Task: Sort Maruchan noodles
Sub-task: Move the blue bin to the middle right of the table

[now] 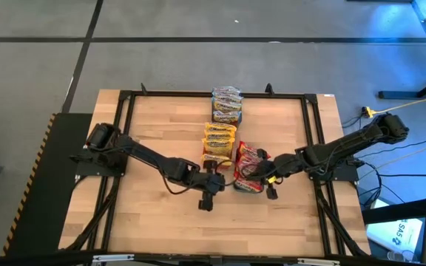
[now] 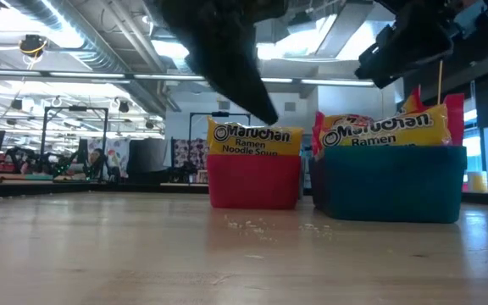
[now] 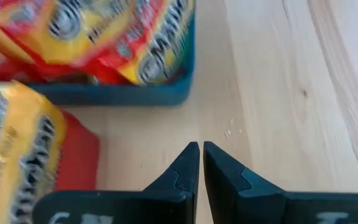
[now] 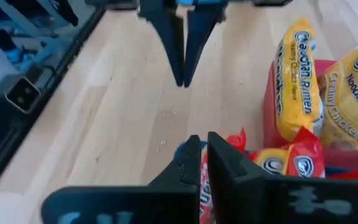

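Maruchan noodle packets stand in three bins down the middle of the table. The far bin [image 1: 226,106] holds bluish-labelled packets. The red bin [image 2: 254,180] holds yellow and orange packets [image 1: 219,140], and the teal bin [image 2: 388,182] holds red-marked packets [image 1: 248,164]. My left gripper [image 3: 201,149] is shut and holds nothing; it hangs above bare wood just left of the teal bin and near the red bin [image 3: 79,155]. My right gripper [image 4: 201,146] is also shut with nothing in it, above the teal bin's near left part, facing the left gripper [image 4: 182,68].
A black frame [image 1: 310,140] borders the wooden table top. Bare wood lies left of the bins [image 1: 161,125] and along the near edge [image 1: 220,229]. A few crumbs lie on the wood in front of the bins [image 2: 252,227]. Cables run off the table's right side.
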{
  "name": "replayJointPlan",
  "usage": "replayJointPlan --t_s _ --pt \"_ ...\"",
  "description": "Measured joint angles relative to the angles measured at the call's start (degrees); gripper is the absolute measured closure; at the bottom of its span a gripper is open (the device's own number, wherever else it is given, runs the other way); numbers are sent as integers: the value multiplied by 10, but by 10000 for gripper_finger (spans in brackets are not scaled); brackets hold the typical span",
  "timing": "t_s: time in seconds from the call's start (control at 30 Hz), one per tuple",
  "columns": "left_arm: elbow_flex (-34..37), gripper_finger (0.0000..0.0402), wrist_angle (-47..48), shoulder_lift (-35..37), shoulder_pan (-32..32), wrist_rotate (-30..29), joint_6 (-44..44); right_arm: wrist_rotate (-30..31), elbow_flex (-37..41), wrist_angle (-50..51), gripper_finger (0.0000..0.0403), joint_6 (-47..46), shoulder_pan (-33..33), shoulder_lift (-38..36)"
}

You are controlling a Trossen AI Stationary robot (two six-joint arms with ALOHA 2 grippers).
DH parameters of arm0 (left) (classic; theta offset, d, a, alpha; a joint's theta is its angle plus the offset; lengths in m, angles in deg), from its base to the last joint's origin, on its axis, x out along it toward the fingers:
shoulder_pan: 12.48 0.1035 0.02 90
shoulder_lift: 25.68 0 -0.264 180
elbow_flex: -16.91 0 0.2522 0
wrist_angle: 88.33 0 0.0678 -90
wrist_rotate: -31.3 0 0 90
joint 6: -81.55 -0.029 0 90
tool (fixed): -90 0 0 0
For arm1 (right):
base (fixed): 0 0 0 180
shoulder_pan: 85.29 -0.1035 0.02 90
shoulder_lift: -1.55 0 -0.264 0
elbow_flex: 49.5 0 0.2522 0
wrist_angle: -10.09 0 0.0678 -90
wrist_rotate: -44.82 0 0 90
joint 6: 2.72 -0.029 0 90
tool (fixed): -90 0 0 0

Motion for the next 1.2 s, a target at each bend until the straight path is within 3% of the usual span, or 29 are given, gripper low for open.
replayJointPlan --t_s 0.17,0.33,0.57,0.83,1.03,1.2 --pt "44 385 -34 -5 -11 -1 8 0 0 -28 402 -21 0 5" --pt "97 386 -74 1 -26 -19 30 -15 -45 -11 402 -27 0 58" --pt "134 385 -44 33 -58 -79 75 -21 -199 119 402 -22 0 196" --pt "132 385 -42 35 -87 -108 88 0 -363 286 402 -11 26 351" --pt "132 385 -38 35 -90 -112 96 16 -384 387 402 2 49 393" --pt "132 385 -39 35 -90 -112 97 75 -382 476 402 -18 50 388"
